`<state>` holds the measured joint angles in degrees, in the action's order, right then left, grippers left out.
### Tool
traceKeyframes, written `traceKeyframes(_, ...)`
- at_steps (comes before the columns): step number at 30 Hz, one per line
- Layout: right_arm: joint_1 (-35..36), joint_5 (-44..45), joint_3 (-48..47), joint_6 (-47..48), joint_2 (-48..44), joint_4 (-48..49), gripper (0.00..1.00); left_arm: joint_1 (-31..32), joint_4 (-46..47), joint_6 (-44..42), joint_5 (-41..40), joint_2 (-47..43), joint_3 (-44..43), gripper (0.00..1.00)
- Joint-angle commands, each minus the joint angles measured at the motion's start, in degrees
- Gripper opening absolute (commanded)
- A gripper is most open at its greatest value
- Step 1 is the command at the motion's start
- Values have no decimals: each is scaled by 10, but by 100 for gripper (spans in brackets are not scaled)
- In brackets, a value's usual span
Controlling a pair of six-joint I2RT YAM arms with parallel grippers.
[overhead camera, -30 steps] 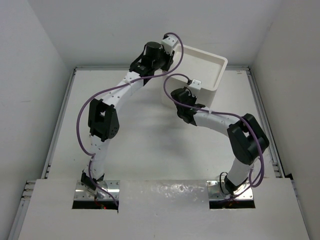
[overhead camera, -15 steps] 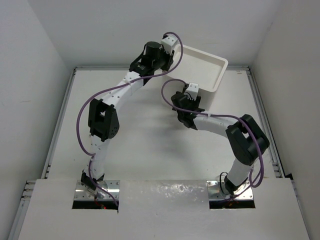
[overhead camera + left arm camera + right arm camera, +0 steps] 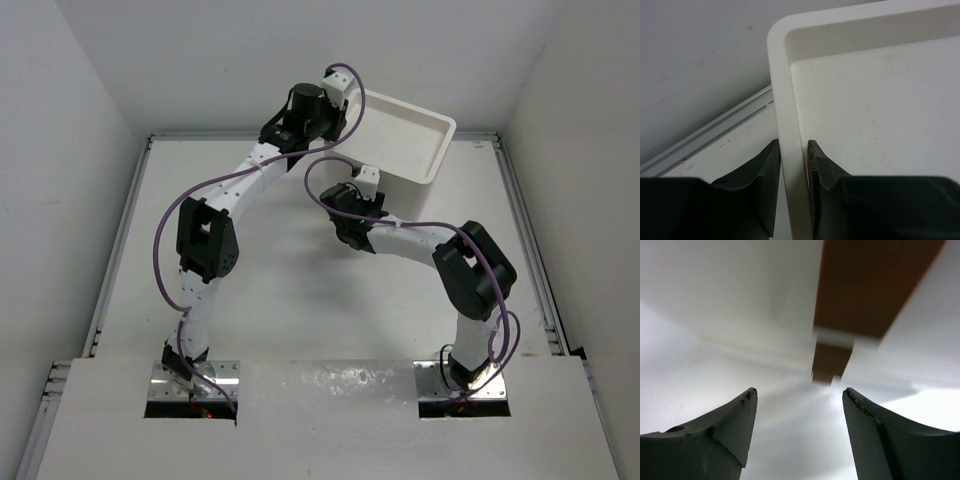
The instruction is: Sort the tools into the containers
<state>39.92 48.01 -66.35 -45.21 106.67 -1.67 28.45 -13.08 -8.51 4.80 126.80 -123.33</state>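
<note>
The containers are drawers in a white box unit (image 3: 405, 140) with a recessed top, standing at the back right of the table. My left gripper (image 3: 343, 122) is shut on the unit's left top rim (image 3: 785, 100), one finger on each side of the thin wall (image 3: 792, 145). My right gripper (image 3: 799, 392) stands open just in front of the unit's face (image 3: 366, 190), nothing between its fingers. Two blurred red-brown drawer tabs (image 3: 860, 290) show ahead of it, one above the other. The tools are out of view.
White walls enclose the table (image 3: 270, 260) on the left, back and right. A metal rail (image 3: 120, 250) runs along the left edge and another (image 3: 525, 240) along the right. Purple cables loop over both arms.
My right gripper has opened and drawn back from the unit's front, shifting left and towards me. The left gripper has kept its hold on the rim.
</note>
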Motion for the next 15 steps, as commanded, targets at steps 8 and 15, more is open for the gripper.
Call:
traceKeyframes(8, 17, -1, 12, -66, -6, -73, 58, -1, -23, -6, 22, 20, -11, 0)
traceKeyframes(15, -2, 28, 16, -15, 22, -15, 48, -1, -18, -7, 21, 20, -12, 0)
